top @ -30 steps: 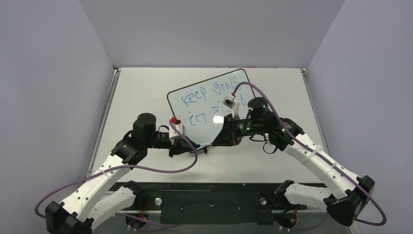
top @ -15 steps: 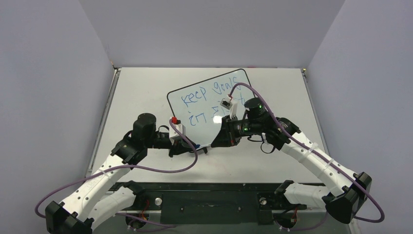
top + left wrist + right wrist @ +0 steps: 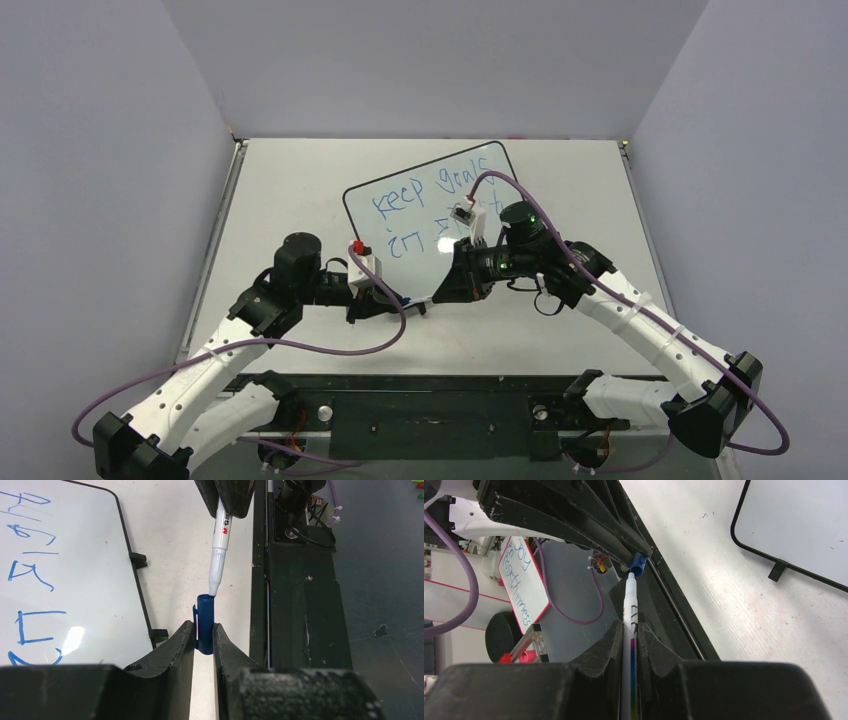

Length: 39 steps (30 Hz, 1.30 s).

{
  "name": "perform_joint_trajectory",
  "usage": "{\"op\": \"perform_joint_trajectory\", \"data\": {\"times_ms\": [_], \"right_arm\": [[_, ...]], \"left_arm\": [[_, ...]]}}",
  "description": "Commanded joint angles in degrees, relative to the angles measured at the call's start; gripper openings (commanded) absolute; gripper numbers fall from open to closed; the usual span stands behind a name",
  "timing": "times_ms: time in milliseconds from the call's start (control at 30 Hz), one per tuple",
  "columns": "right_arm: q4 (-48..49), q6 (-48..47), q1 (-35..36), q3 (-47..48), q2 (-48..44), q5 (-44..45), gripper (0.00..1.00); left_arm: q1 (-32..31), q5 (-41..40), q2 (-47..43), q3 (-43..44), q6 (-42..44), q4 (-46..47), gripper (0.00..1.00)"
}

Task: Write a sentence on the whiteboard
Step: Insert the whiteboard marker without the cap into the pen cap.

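The whiteboard [image 3: 415, 232] lies tilted on the table behind both grippers, with the sentence [image 3: 425, 190] on it in uneven blue letters over two lines. In the left wrist view the whiteboard [image 3: 85, 550] and part of the sentence [image 3: 30, 575] fill the left side. My left gripper [image 3: 203, 627] is shut on a blue marker cap [image 3: 204, 622], open end facing away. My right gripper [image 3: 630, 626] is shut on a white marker [image 3: 629, 607]. Its tip meets the cap's mouth [image 3: 639, 564]. From above, the left gripper [image 3: 393, 298] and right gripper [image 3: 442, 292] face each other just in front of the board's near edge.
A black rail [image 3: 440, 385] runs along the table's near edge, well below the cap [image 3: 295, 580]. The board's two black clip feet [image 3: 139, 559] [image 3: 160, 634] stick out toward the grippers. A small red-rimmed board [image 3: 521, 587] stands off the table.
The right arm has barely moved, and the marker is still at the cap. The left arm and the whiteboard have not moved.
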Motion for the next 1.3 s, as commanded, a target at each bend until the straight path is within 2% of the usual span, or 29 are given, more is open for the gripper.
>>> {"op": "perform_joint_trajectory", "data": {"times_ms": [0,633,1267], "right_arm": [[0.9,-0.7,0.5,0.4,0.0,2.0,0.0],[0.6,0.1,-1.0,0.5,-1.5,2.9,0.0],[0.4,-0.4,1.1,1.3,2.1,1.9,0.0]], "left_arm": [[-0.9,1.8,-1.1,0.6,0.7,1.8,0.0],[-0.9,1.8,-1.2,0.6,0.8,1.4,0.0],[-1.5,1.9,-0.7,0.8,1.3,0.9,0.0]]}}
